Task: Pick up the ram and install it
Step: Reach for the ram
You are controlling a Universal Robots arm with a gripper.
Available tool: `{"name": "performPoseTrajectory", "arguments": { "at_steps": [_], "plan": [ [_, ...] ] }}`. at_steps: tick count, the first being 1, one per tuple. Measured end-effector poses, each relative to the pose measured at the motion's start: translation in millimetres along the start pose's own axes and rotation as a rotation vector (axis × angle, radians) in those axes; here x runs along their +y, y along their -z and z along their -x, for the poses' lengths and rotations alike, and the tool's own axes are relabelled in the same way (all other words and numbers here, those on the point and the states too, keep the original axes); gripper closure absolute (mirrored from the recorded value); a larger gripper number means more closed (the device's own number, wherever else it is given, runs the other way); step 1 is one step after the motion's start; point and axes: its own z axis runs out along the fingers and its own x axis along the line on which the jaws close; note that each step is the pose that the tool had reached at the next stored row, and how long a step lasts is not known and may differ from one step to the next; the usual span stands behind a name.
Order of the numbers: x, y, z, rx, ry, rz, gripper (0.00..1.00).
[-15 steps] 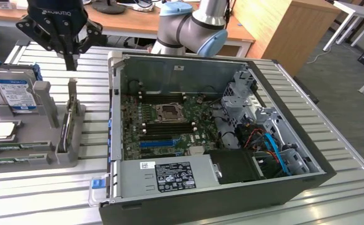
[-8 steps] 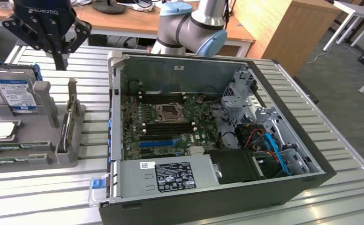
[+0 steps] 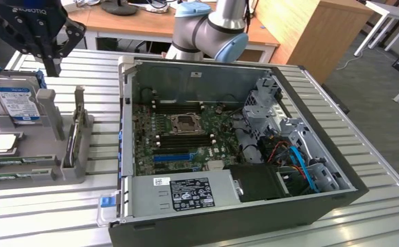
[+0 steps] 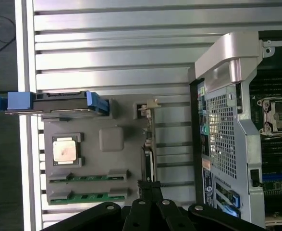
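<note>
gripper: my black two-finger gripper (image 3: 51, 66) (image 4: 149, 186) is clenched, fingertips pressed together with nothing between them.
position: I hang above the far end of the grey plastic holder (image 3: 62, 172) (image 4: 90, 161), at the exterior view's left, touching nothing.
ram: thin green circuit-board stick (image 3: 11, 162) (image 4: 88, 177), lying flat in a slot at the near end of the holder. Not in my grip.
second stick: a matching green stick (image 3: 7, 178) (image 4: 85, 197) lies just beside the first, on the nearer side.
processor: square silver chip (image 3: 0, 143) (image 4: 65, 149), seated in the holder between the sticks and the drive.
drive: silver hard drive with a blue-and-white label (image 3: 18, 103) (image 4: 59, 103), standing upright at the holder's far end.
case: open black computer case (image 3: 220, 229) (image 4: 227, 120), on the exterior view's right of the holder, green motherboard (image 3: 179, 139) facing up.
table: slatted aluminium table (image 3: 374, 170) (image 4: 112, 57) carries holder and case.
</note>
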Motion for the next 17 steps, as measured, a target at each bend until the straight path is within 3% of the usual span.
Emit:
{"name": "performPoseTrajectory", "arguments": {
  "at_steps": [17],
  "plan": [
    [-3.5, 0.1, -46.6, 0.0122, 0.000, -0.0009, 0.89]
  ]
}}
